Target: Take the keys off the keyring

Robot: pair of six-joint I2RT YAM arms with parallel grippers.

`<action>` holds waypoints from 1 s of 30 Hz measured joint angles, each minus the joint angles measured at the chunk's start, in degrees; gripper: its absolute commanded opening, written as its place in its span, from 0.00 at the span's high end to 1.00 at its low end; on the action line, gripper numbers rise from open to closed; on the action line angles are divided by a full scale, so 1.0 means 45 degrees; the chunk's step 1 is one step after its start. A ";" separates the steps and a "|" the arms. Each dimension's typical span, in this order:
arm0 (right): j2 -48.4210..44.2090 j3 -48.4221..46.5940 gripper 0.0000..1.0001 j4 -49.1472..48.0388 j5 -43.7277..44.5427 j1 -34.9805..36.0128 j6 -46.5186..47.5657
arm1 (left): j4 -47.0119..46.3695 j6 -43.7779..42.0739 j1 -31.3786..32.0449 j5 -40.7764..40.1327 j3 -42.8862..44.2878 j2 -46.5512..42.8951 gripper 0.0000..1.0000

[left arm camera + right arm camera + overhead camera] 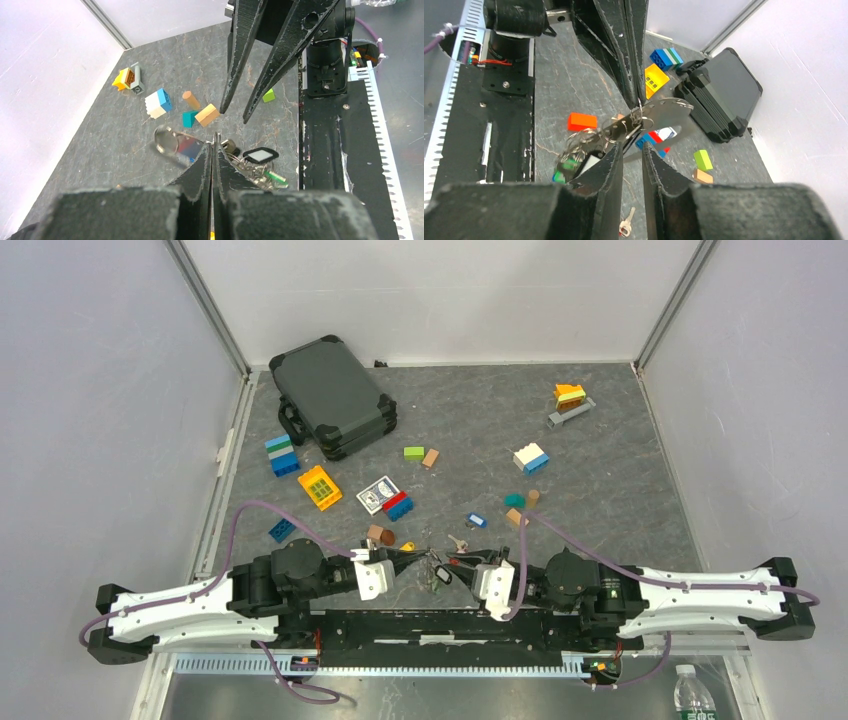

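While left tool [214, 137] pinches keyring [664, 113], right tool [631, 146] stands open.

My left arm [190, 605] and right arm [690, 595] are both held well above the near edge of the counter. The elbows sit out toward its near corners and the forearms fold inward to the middle of that edge. My left gripper [408, 560] points right, its fingers [202, 165] pressed flat together, pinching the keyring [664, 111]. My right gripper [458, 562] points left, almost tip to tip with the other, and its fingers [611, 165] stand apart with a narrow gap.
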State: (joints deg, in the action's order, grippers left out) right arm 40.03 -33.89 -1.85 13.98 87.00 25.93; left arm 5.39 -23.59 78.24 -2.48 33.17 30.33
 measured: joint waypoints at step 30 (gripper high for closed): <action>0.0709 0.0432 0.78 -0.2006 -0.1001 0.0000 0.0117 | -0.0233 0.0005 0.0000 0.1205 -0.0005 0.0068 0.98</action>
State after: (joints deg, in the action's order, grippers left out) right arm 43.22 -31.94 -10.87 9.47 87.00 26.46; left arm 4.34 -23.57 78.24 2.94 33.15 30.63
